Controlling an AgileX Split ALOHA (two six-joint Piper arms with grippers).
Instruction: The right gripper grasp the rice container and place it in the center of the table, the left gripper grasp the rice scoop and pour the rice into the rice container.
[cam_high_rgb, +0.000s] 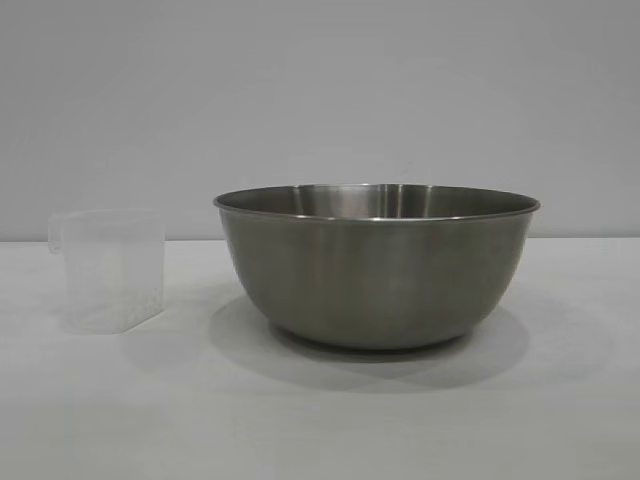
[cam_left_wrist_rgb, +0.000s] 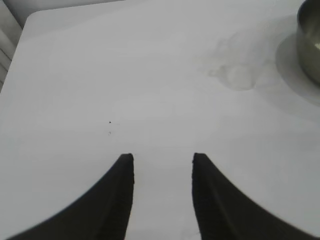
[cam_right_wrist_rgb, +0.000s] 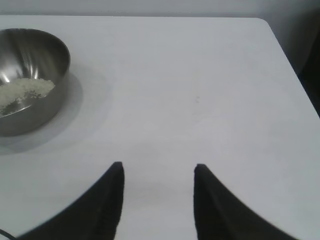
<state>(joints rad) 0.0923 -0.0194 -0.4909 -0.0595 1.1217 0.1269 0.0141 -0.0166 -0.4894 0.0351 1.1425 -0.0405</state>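
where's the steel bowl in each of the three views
Exterior view: the rice container stands right of centre on the table, right of the rice scoop.
Left wrist view: only an edge shows at the upper right border.
Right wrist view: at the upper left, with rice inside.
Shared landmark: the bowl's shadow on the white table.

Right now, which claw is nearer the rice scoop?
Left. The left claw has the rice scoop ahead across the table; the right claw sees only the steel bowl, scoop out of view.
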